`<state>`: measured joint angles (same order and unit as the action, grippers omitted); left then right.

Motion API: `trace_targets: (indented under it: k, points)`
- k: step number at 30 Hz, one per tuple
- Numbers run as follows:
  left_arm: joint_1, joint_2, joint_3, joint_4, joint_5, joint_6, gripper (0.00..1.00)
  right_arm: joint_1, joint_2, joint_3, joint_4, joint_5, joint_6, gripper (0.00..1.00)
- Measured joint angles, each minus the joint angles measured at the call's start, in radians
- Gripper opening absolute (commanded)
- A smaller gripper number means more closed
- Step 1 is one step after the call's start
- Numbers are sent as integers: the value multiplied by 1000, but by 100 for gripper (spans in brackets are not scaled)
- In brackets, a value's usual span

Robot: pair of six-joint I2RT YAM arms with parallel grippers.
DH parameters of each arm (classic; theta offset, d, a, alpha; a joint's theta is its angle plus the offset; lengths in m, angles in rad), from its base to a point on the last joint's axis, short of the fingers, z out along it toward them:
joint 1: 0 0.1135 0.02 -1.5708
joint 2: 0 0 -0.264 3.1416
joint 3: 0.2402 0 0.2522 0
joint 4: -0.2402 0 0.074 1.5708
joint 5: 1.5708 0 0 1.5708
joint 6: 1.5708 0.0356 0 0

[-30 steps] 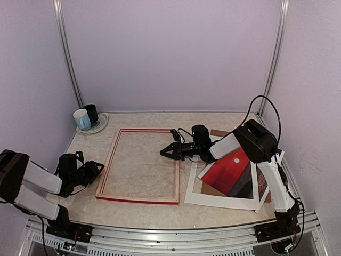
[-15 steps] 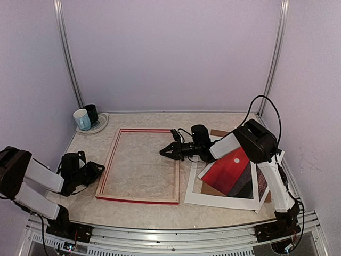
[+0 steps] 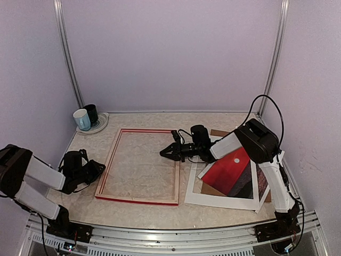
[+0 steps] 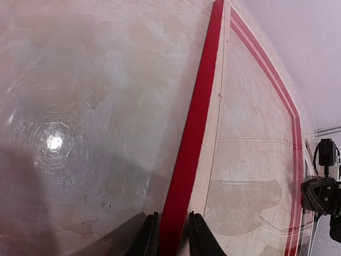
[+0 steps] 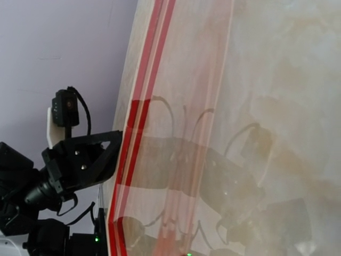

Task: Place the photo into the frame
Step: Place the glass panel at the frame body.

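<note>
at lower left we see our left gripper [image 4: 171, 217] clamping the frame [image 4: 200, 106] rail; for the right gripper [image 3: 164, 153] at centre we cannot tell; the photo [image 3: 226, 170] lies at right.

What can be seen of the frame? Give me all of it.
The frame is a large rectangle with a red front face and pale wood sides, lying flat on the marbled table, left of centre. A clear pane in its opening shows reflections. The left end effector is shut on its left rail, a finger each side. The right end effector is shut over its right rail.
</note>
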<state>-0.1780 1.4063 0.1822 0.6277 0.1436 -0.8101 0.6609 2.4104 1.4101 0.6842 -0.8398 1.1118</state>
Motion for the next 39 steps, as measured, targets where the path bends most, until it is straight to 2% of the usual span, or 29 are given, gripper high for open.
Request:
trace_targets:
  k: [6, 39]
  points:
    - [-17, 0, 13, -13, -23, 3, 14, 3, -14, -15, -12, 13, 3, 8]
    - [-50, 0, 38, -51, -88, 6, 17, 4, -34, -50, -6, 18, 53, 12]
